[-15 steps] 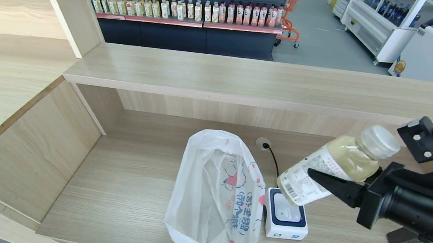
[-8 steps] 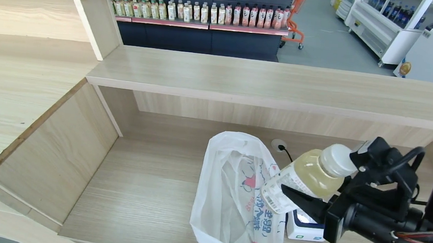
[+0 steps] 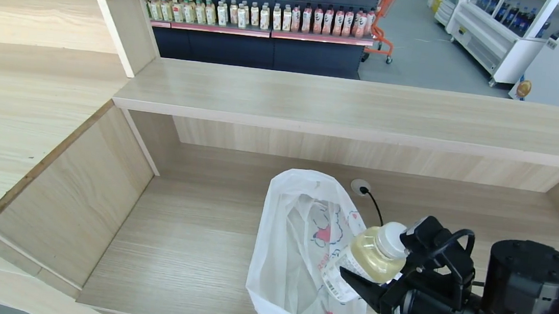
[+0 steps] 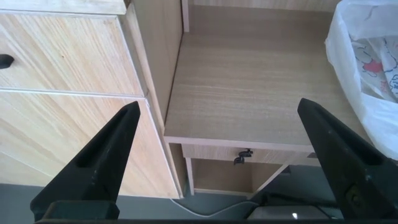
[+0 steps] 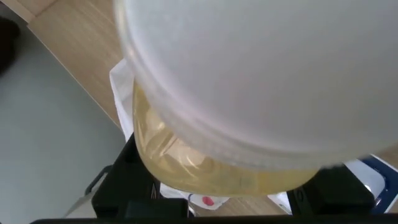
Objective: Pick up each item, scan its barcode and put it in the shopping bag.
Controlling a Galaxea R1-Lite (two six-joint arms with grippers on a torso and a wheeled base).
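Black right tool [image 3: 354, 265] holds bottle [image 3: 374, 251] slanted over shopping bag [image 3: 282, 239] edge

Head view down onto counter [image 3: 189, 240], left wrist low beside it, bag [image 3: 282, 239] shared, right wrist against bottle [image 5: 205, 162]

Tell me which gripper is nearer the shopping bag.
Right. The right gripper holds the bottle at the rim of the shopping bag. The left gripper is open, well apart from it, out past the front edge of the counter.
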